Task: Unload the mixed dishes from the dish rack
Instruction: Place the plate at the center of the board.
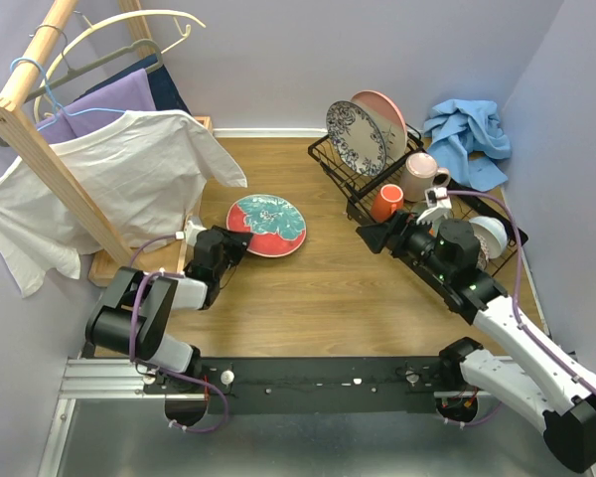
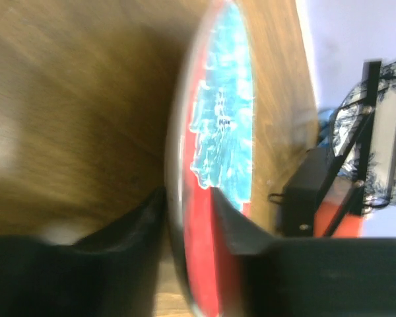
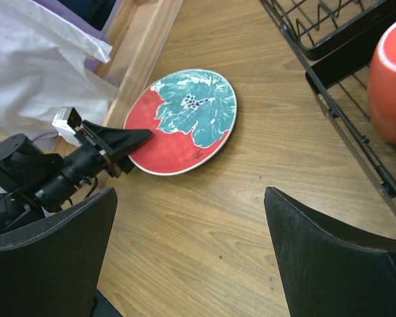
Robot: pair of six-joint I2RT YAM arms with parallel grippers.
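A red plate with a teal flower (image 1: 268, 224) (image 3: 185, 125) (image 2: 224, 119) lies tilted on the wooden table. My left gripper (image 1: 240, 241) (image 2: 188, 191) straddles its near-left rim, one finger under and one over, slightly apart from it. The dish rack (image 1: 353, 179) (image 3: 330, 72) stands at the back right. It holds a patterned plate (image 1: 356, 137), a pink plate (image 1: 385, 111), a pink mug (image 1: 419, 177), an orange mug (image 1: 385, 202) (image 3: 391, 79) and a white bowl (image 1: 492, 234). My right gripper (image 1: 368, 236) (image 3: 191, 191) hangs wide open over bare table beside the rack, holding nothing.
A wooden clothes rack with a white T-shirt (image 1: 119, 179) and purple garment (image 1: 114, 99) fills the left side; its wooden base (image 3: 142, 59) runs just left of the plate. A blue cloth (image 1: 469, 139) is bunched behind the rack by the right wall.
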